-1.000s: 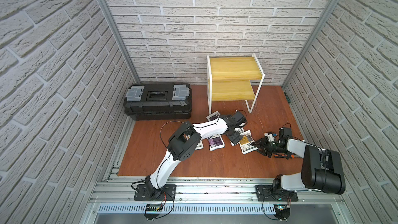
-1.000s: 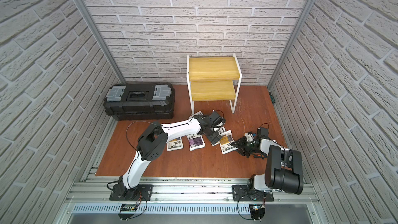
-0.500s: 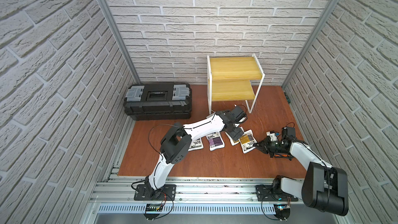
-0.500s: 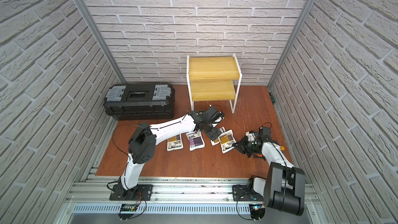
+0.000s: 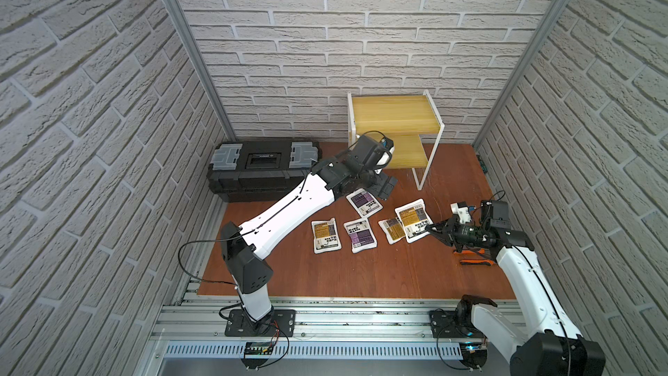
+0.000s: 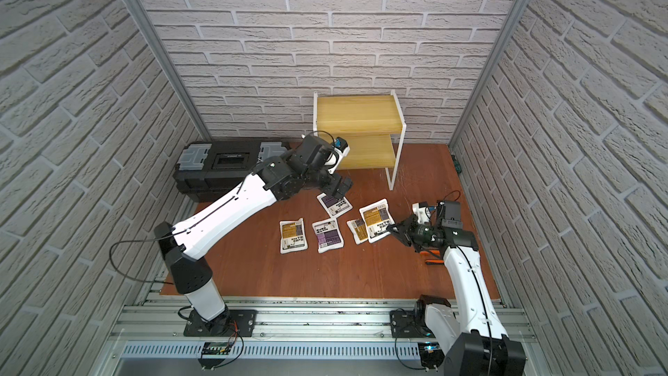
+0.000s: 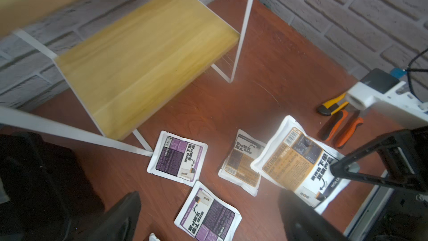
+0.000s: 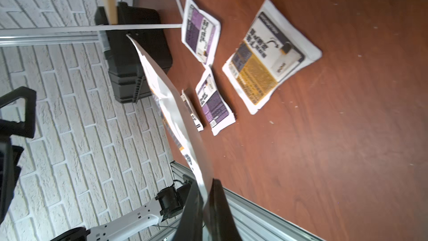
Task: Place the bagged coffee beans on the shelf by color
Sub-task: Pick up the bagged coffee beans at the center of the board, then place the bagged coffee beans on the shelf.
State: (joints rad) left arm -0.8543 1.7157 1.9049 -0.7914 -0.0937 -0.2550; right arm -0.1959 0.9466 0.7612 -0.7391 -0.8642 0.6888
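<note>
The right fingers [image 8: 221, 207] are clamped together on the thin edge seam of one orange-labelled coffee pouch [image 5: 413, 218], which is raised off the desk [image 5: 361, 283] and sags away from the pinch. The other four lie flat: a second orange pouch [image 5: 391, 230] just beside and partly beneath it, a third orange pouch [image 5: 326, 235], a nearer purple pouch [image 5: 359, 236] and a farther purple pouch [image 5: 364, 202]. Both boards of the shelf [image 5: 394, 115] are bare. The left fingers [image 7: 120, 216] stand apart and empty, hovering by the farther purple pouch just in front of the lower board. The grip takes so little of the seam that shifting beans could pull the pouch free during the swing. From above it is hard to tell whether the hanging corner clears the second orange pouch; if not, it would be dragged along. The left arm sits in the approach to the shelf, so both arms heading there could collide. The white frame post [image 5: 431, 159] might also snag the floppy pouch. A later purple pouch landing on the same board would spoil the sort. The orange-handled pliers [image 5: 473, 260] under the right wrist could be knocked if it dips.
</note>
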